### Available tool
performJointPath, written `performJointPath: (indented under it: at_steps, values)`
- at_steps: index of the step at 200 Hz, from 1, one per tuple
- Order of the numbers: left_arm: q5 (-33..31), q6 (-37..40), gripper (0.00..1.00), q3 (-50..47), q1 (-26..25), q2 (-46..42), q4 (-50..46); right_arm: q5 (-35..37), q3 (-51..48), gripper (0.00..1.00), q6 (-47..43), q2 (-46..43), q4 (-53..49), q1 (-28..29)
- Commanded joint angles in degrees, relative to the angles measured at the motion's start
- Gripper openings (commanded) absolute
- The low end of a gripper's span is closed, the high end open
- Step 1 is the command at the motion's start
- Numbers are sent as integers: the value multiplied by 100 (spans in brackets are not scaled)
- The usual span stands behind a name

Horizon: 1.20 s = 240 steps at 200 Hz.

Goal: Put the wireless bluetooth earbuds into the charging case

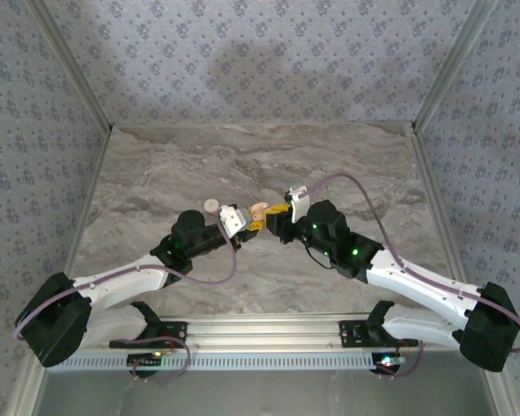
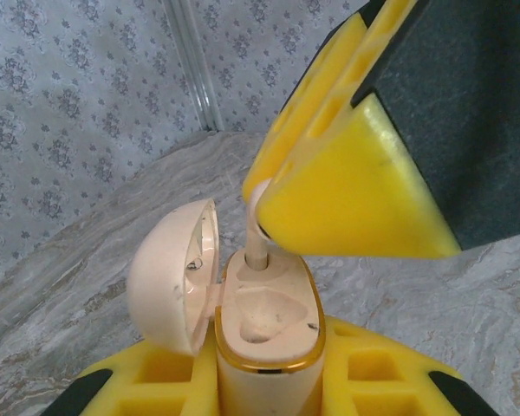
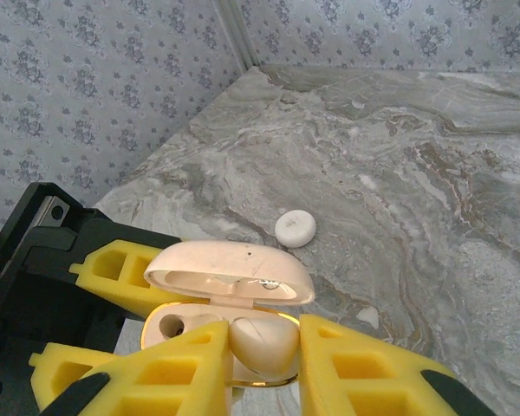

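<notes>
left hand [image 1: 250,224] clamped on charging case [image 2: 262,390], lid [image 2: 169,286] open | right hand [image 3: 264,355] pinching one earbud [image 2: 257,247] just above left hand, stem tip in case | cream disc [image 3: 295,228] on surface [image 3: 433,173] beyond both hands

The cream charging case [image 2: 260,316] stands upright, lid open, one earbud [image 2: 256,247] stem-down entering a well.

I find nothing here that I can read, no word, brand or number. The only marks are tiny dark specks on the charging case [image 2: 262,319] — one inside its open lid, one on the rim by the pocket — and both are too small to tell as letters or signs
</notes>
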Motion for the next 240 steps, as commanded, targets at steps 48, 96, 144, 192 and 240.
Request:
performJointPath:
  at_steps: [48,96,144,192,240]
  values:
    - [-10,58,13,197,-34,-211,493,-150,125,32,15,95,-262,98]
    - [-25,69,13,187,-34,-189,467,-176,154,41,24,-43,-215,56]
    - [-56,73,13,152,-39,-193,432,-421,146,53,140,-411,-218,-74]
    - [-32,87,13,134,-34,-175,371,-1092,-18,53,585,-850,-349,-487]
    - [-70,70,13,117,-39,-229,301,-1750,-46,43,1002,-838,-536,-1012]
